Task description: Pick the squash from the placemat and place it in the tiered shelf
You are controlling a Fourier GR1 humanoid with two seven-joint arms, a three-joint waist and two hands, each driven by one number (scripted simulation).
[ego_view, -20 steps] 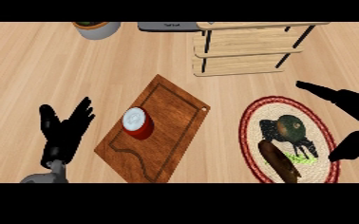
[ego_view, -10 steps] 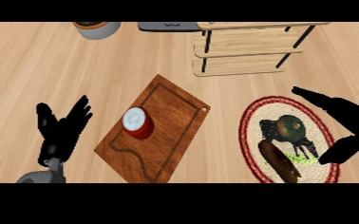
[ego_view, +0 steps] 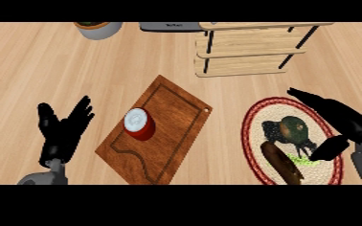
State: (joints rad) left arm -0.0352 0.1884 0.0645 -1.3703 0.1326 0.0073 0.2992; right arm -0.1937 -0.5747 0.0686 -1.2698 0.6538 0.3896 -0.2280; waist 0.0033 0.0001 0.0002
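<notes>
My right hand is spread open. The dark green round squash sits between its fingers and thumb, just left of my palm, on the red-rimmed woven placemat.

Wooden counter, cutting board, round placemat, tiered shelf, grey bowl

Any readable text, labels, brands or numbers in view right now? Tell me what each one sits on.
Grey appliance at the counter's far edge: a small dark marking on its front, too blurred to read.
Red can on the cutting board: faint marks on its pale top, not legible.
No other writing shows.
</notes>
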